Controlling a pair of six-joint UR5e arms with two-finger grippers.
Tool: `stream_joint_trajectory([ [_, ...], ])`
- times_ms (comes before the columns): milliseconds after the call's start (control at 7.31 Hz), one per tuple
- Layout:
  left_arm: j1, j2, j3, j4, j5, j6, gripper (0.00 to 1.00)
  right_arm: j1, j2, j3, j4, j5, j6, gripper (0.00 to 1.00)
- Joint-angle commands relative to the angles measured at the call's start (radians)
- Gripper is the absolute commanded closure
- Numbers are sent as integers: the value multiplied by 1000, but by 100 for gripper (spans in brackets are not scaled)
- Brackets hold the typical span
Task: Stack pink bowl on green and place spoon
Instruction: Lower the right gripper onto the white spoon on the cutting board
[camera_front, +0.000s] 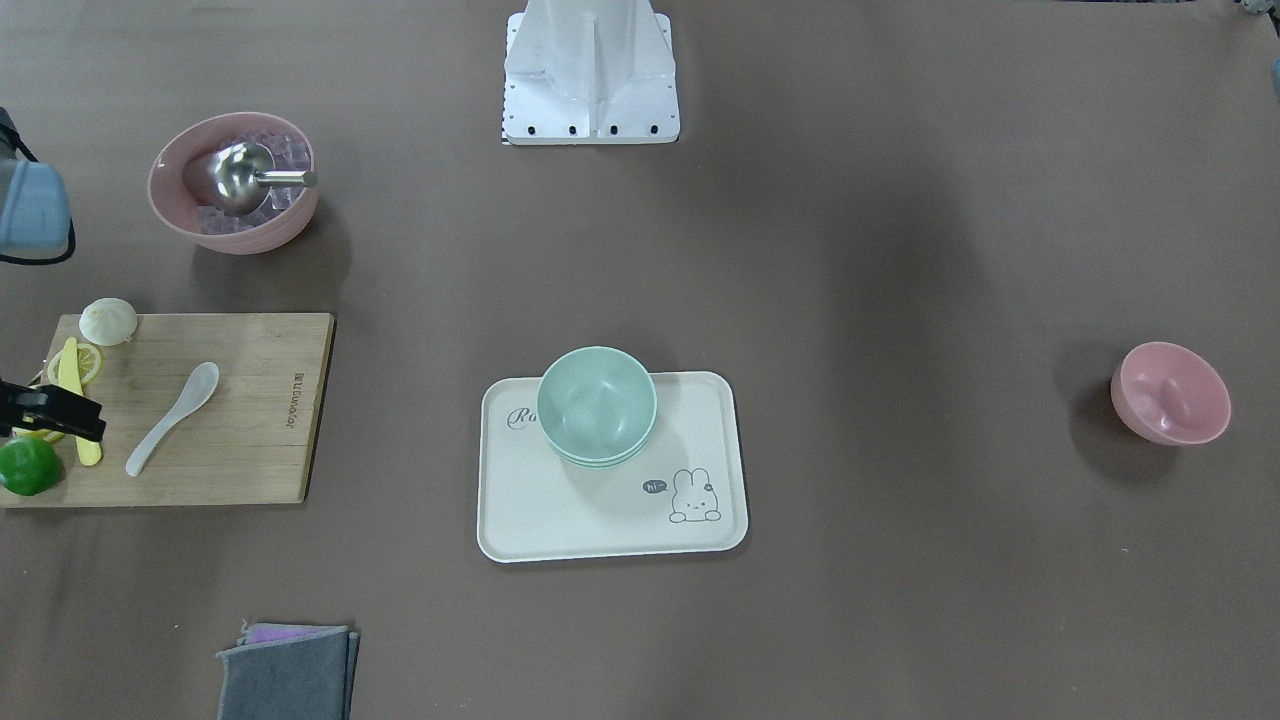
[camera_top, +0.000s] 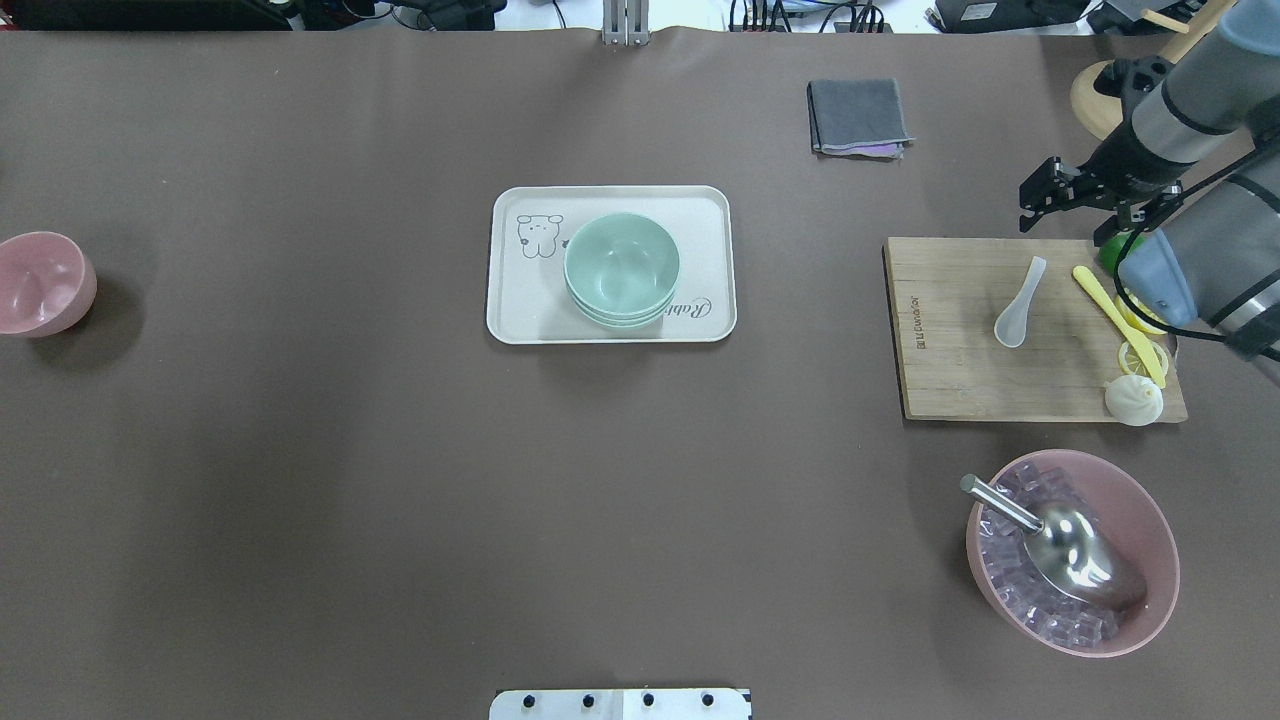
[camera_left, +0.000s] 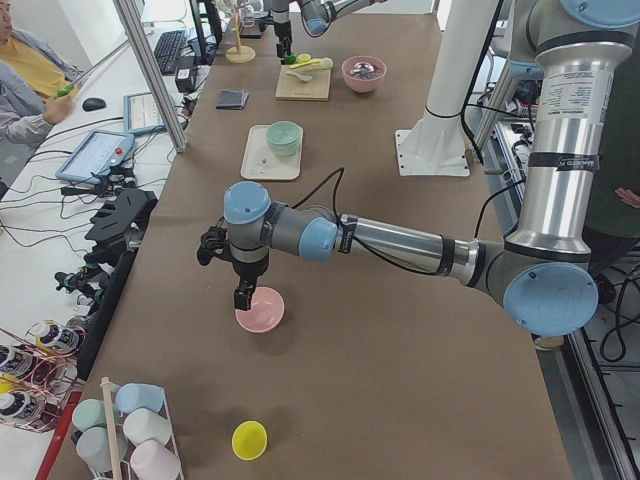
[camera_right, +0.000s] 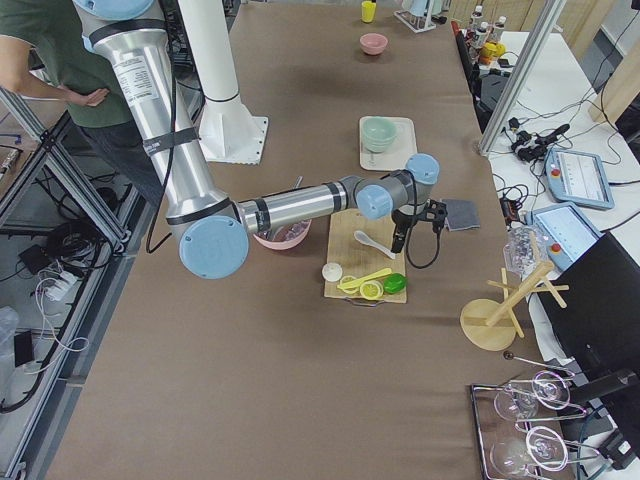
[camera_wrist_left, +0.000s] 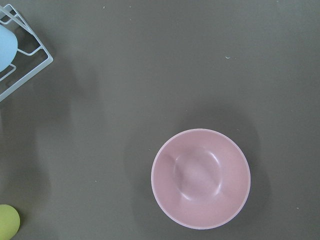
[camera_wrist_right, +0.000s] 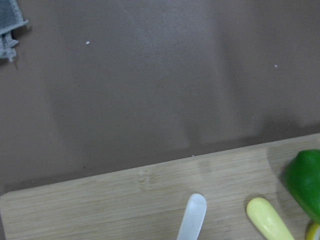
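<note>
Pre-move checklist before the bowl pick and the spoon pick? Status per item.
1. Pink bowl upright, empty, nothing touching it: ok.
2. Left end effector above the pink bowl: ok by the left side view. Open or shut: cannot tell.
3. Green bowl on the tray, top unobstructed: ok.
4. Spoon lying free on the cutting board: ok.
5. Right end effector centred over the spoon: not ok; its wrist view catches only the handle tip.
6. Right end effector open: cannot tell.
</note>
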Motion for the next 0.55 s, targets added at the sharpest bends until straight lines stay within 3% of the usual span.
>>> stream_joint_trajectory([
  [0, 0, -2, 12, 1, 1, -4, 2, -44, -11, -22, 43, -25, 88, 15],
  [411, 43, -42, 73, -1, 1, -34, 2, -55, -17, -17, 43, -28, 112, 23],
])
